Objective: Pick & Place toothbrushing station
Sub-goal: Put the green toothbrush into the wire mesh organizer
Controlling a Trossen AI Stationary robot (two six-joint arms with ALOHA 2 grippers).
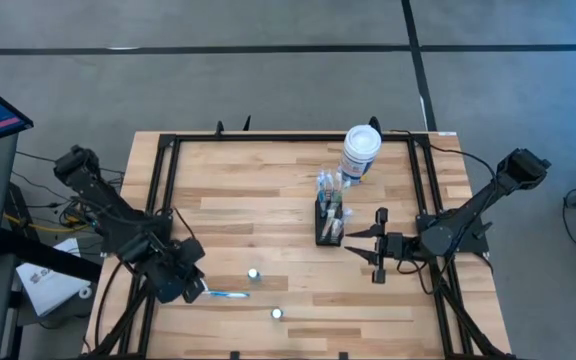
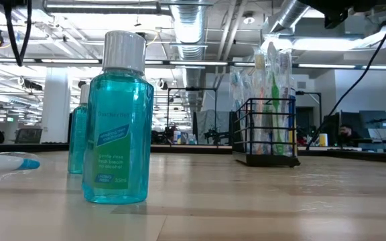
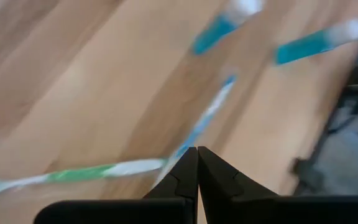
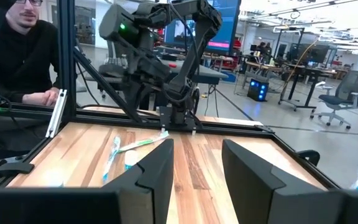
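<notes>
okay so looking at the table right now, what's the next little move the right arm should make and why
Probably ease the right tool down toward the toothbrushing station. Its fingers stand open and empty just beside the black caddy, but too high, so a short advance would pass them over it. The left tool sits shut by a toothbrush.

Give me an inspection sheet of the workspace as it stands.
Surface: wooden table, black frame around it.
Job's things: toothbrushing station upright, holding toothbrushes, untouched.
Clutter: white canister behind the station; two mouthwash bottles upright; loose toothbrush lying flat.
Grippers: left tool shut at the loose toothbrush's end; right tool open, empty, beside the station.
Cables: bundle off the table's left edge.
Surroundings: person seated to the side of the left arm.
</notes>
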